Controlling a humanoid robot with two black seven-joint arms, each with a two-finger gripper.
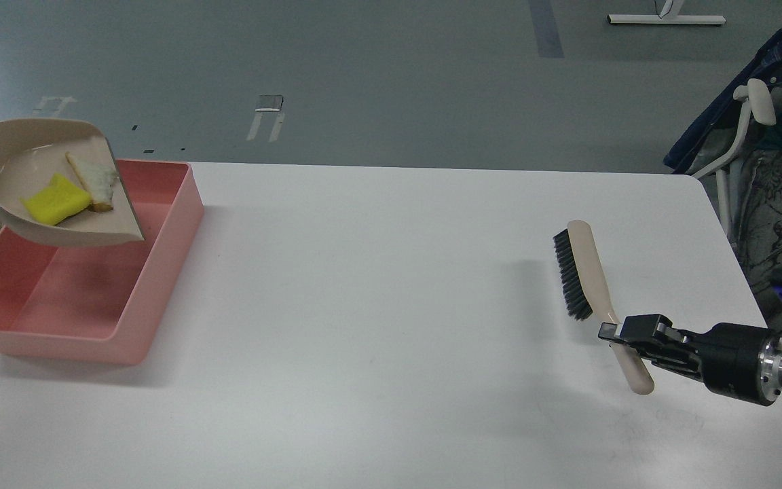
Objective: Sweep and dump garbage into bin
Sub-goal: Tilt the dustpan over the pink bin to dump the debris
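One head camera looks forward and down over the white table [391, 326].

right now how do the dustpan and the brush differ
The dustpan is raised over the pink bin and holds the yellow scrap and bread slice. The brush carries nothing and is held by its handle in the right gripper, above the table. Both are beige.

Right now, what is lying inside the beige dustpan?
The dustpan holds both scraps: the yellow sponge piece and the bread slice, touching. The pan hides part of the pink bin below.
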